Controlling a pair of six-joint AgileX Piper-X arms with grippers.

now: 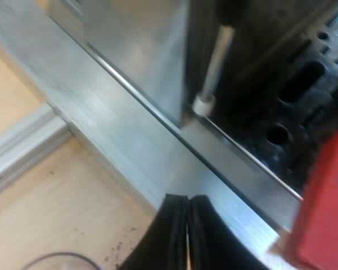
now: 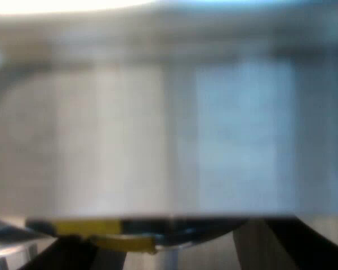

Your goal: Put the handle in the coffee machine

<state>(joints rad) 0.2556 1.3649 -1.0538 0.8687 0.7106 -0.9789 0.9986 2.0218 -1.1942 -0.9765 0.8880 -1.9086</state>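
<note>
Just beside my left gripper (image 1: pixel 187 239), the red end of the handle (image 1: pixel 324 208) is sitting at the front of the espresso machine (image 1: pixel 135 50), by its dark drip tray (image 1: pixel 296 84). My left fingers are pressing together, empty, hovering near the wooden table (image 1: pixel 56 214). A steam wand (image 1: pixel 214 67) is hanging beyond them. My right gripper (image 2: pixel 180 256) is holding its fingers wide apart, facing a metal surface (image 2: pixel 169 140) close up.

The left hand (image 1: pixel 187 209), two black fingers, has them pressed together; the right hand (image 2: pixel 170 243) has its black fingers (image 2: pixel 307 250) spread wide apart.
</note>
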